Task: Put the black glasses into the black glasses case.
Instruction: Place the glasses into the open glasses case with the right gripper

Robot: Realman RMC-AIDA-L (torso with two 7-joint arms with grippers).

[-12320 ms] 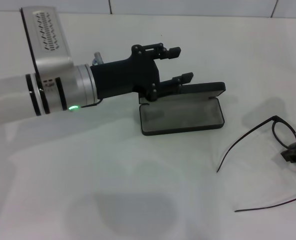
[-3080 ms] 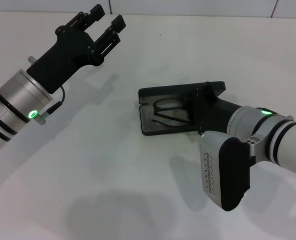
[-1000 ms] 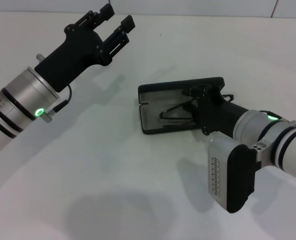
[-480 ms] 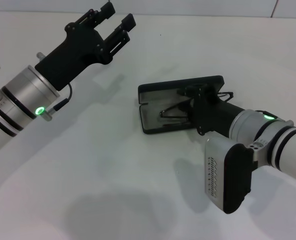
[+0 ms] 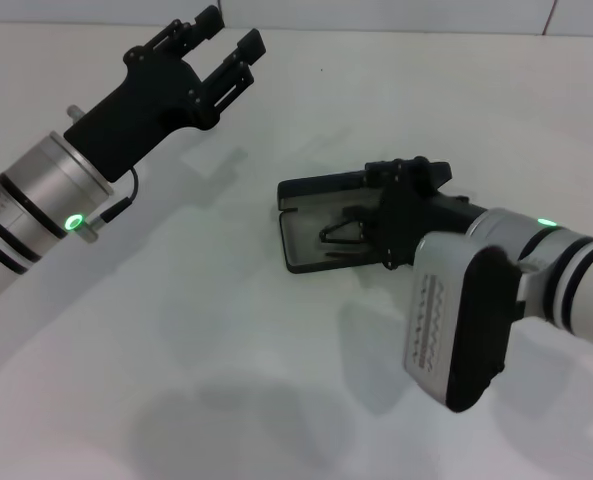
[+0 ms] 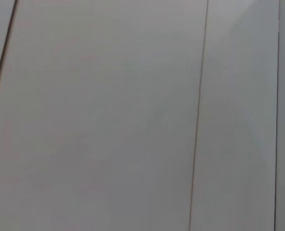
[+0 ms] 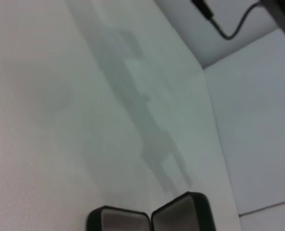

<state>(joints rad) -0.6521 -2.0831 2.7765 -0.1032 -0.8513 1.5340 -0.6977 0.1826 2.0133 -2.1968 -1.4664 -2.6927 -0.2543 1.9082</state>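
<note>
- Your right gripper (image 5: 381, 215) sits low over the open case (image 5: 306, 245), reaching in from the right side; its black body covers most of the tray and part of the lid.
- I can't tell whether its jaws are parted or clamped: the fingertips are hidden by the gripper's own housing.
- The glasses (image 5: 341, 236) lie in the grey tray, just a folded bit of black frame showing by the gripper's near edge. Whether the claw grips them or has let go, I can't tell.
- The case rests flat on the white table (image 5: 226, 330), lid propped up at the back, so the tray faces up for loading.
- The right wrist view shows only the case's two open halves at the picture's edge, with table beyond. No glasses there.
- Your left gripper (image 5: 216, 45) hangs raised, well apart from the case toward the far left, fingers spread, gripping nothing. My guess is it's parked clear so the right arm has room.
- The left wrist view shows only blank wall panels.
- Judgement: placement looks nearly done. Next you likely need release, withdrawal, maybe lid closing.
- Risk: a temple arm snagging on the claw during retreat.
</note>
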